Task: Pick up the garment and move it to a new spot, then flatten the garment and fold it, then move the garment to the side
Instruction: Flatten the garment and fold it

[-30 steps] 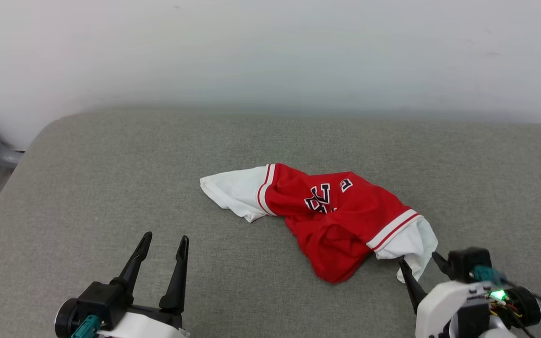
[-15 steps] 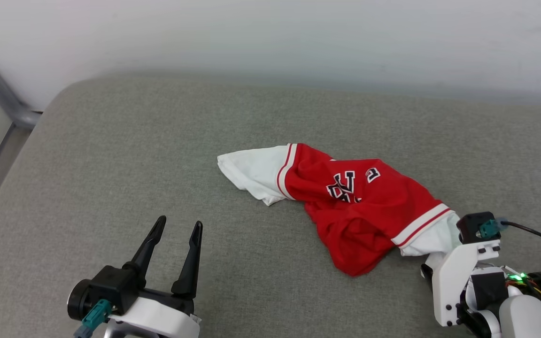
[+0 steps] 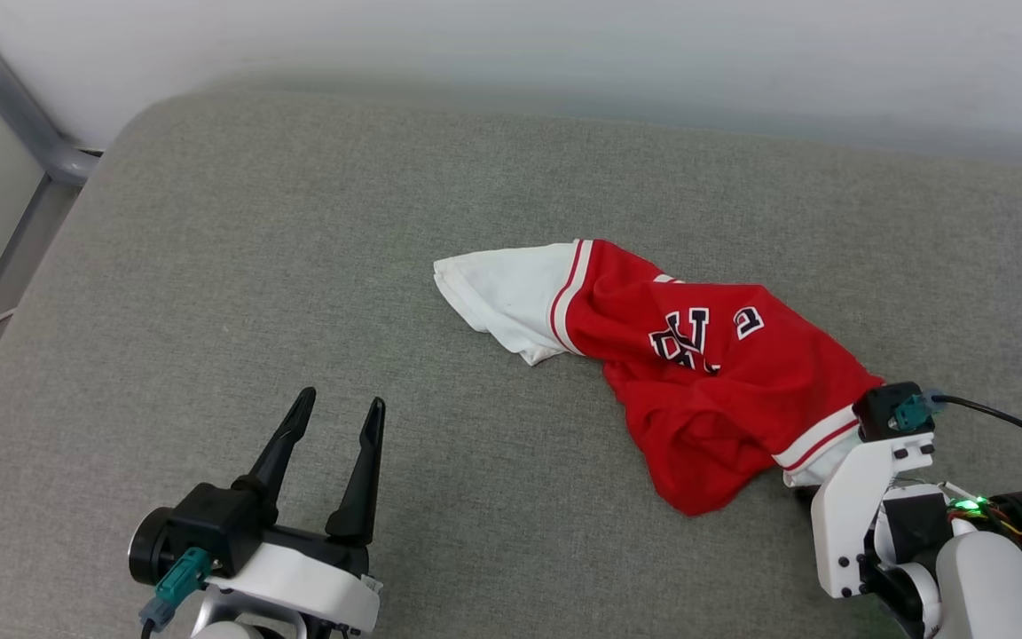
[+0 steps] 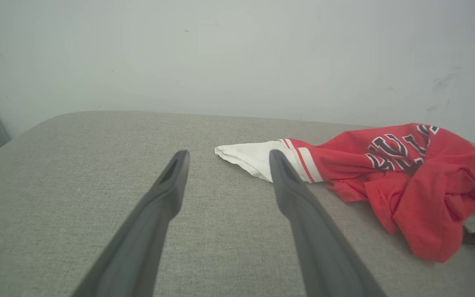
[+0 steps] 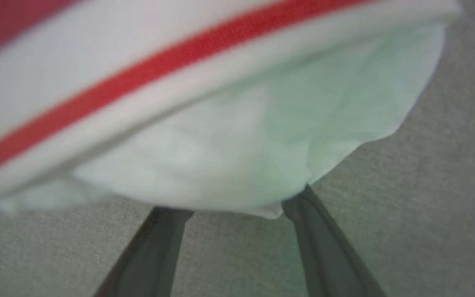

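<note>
Grey cushion [image 3: 209, 266] bears the garment [image 3: 706, 373]; white sleeve [image 5: 229, 156] overlaps right fingers' [image 5: 155, 247] tips

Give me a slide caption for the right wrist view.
Open right claw tucked under the jersey's white sleeve on a grey cushion.

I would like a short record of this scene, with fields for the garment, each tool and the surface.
garment: garment, red and white, crumpled, lying on the surface
surface: grey cushion
left tool: left tool open, holding nothing, apart from the garment
right tool: right tool open, fingertips hidden by the white sleeve
stage: garment not yet lifted
</note>
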Motion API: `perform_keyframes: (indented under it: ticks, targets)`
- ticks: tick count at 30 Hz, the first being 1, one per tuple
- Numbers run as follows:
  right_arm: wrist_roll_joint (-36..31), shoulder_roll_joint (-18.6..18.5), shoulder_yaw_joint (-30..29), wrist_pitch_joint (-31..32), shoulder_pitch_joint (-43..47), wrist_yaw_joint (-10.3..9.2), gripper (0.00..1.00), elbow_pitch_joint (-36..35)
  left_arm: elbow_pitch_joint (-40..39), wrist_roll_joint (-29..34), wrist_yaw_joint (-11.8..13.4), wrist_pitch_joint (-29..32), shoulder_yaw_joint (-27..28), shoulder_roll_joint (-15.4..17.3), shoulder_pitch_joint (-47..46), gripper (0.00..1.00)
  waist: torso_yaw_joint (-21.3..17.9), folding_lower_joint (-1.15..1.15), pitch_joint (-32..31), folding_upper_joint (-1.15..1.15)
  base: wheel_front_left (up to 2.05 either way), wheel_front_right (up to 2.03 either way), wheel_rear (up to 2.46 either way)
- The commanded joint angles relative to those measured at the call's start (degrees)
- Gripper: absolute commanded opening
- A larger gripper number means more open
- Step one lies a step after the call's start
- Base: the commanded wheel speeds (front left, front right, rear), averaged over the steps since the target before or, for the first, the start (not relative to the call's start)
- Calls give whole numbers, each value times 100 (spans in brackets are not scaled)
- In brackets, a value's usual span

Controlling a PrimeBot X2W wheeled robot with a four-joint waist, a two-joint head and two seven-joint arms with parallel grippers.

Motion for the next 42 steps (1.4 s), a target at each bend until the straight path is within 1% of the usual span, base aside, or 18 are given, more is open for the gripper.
perform_keyframes:
  ticks: [1,5,11,17,21,24,25,28,31,32,33,36,38,42]
  targets:
    - [-23,-63,33,30,79,-6,0,201,-3,-17,-12,-15,1,8,-83,100,-3,0,21,0,0,0,0]
    - [37,-312,216,21,181,-6,0,268,23,-28,-12,-15,73,5,-95,100,-52,0,24,0,0,0,0]
    - [144,-1247,394,-50,213,-9,0,-54,20,25,-12,-15,122,-65,-57,100,-150,0,-50,0,0,0,0]
    - [496,-2549,723,58,174,-8,0,-311,-10,49,-12,-15,116,-109,-89,100,-199,0,-29,0,0,0,0]
    - [655,-3374,913,36,55,-8,0,-163,-27,53,-11,-15,93,-108,-127,100,-194,0,21,0,0,0,0]
    - [641,-3877,1023,-153,-112,-8,0,114,-32,34,-12,-15,62,-82,-140,100,-160,0,60,0,0,0,0]
    - [634,-3980,1053,-234,-183,-8,0,225,-34,27,-12,-15,57,-71,-154,100,-148,0,79,0,0,0,0]
    - [550,-4123,1096,-528,-427,-8,0,604,-25,18,-11,-15,40,-55,-179,100,-120,0,116,0,0,0,0]
    - [469,-4078,1103,-753,-651,-8,0,1040,-7,26,-11,-15,16,-54,-207,100,-90,0,130,0,0,0,0]
    - [428,-4030,1077,-858,-734,-8,45,1158,0,26,-11,-15,15,-53,-213,100,-84,0,127,0,0,0,0]
    - [386,-3987,1041,-946,-799,-8,100,1277,6,24,-11,-15,19,-52,-216,100,-81,0,119,0,0,0,0]
    - [290,-3776,903,-1204,-928,-8,100,1599,27,27,-11,-15,48,-47,-173,100,-102,0,58,0,0,0,0]
    - [335,-3582,698,-1377,-1018,-8,100,1744,46,37,-11,-15,75,-46,-116,100,-135,0,-8,0,0,0,0]
    - [378,-3266,392,-1836,-1095,-8,100,1793,52,48,-11,-14,121,-44,-25,100,-236,0,-164,0,0,0,0]
